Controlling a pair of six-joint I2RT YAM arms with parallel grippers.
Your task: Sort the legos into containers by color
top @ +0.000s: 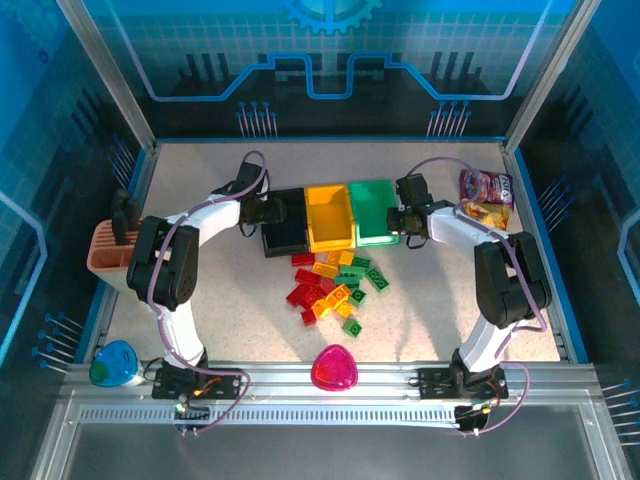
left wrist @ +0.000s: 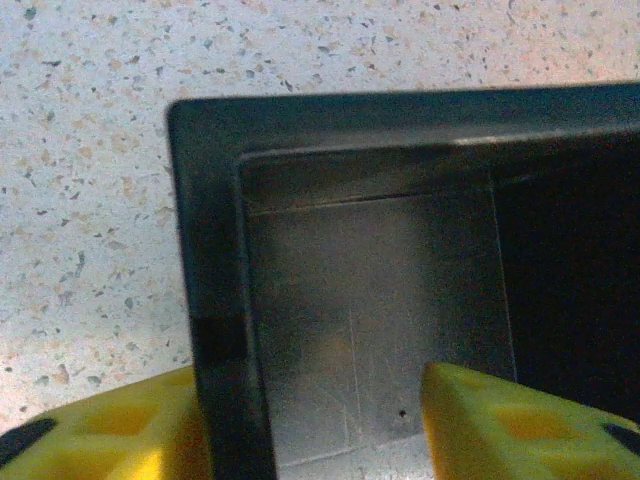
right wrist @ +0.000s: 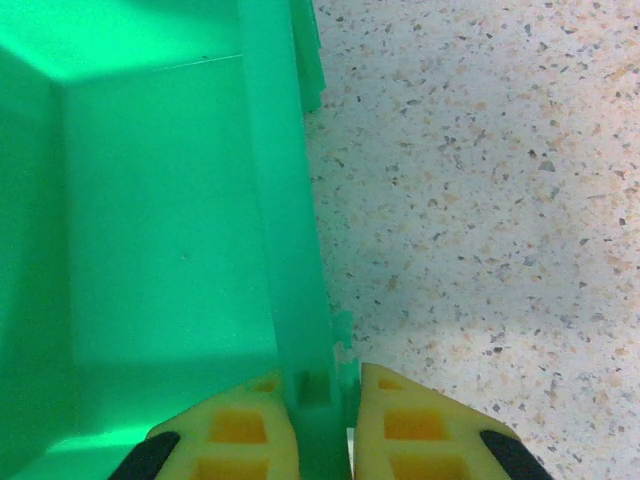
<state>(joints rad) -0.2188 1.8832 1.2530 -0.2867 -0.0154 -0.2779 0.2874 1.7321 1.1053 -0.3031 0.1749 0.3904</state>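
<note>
Three containers stand side by side at the back of the table: black, yellow and green. The legos, red, yellow and green bricks, lie in a loose pile just in front of them. My left gripper is open and straddles the black container's left wall; one finger is outside, the other inside over the bare floor. My right gripper is shut on the green container's right wall. Both containers look empty inside in the wrist views.
A tan slotted holder with black tools stands at the left edge. A snack packet lies at the back right. A pink rounded triangle and a blue object rest near the front rail.
</note>
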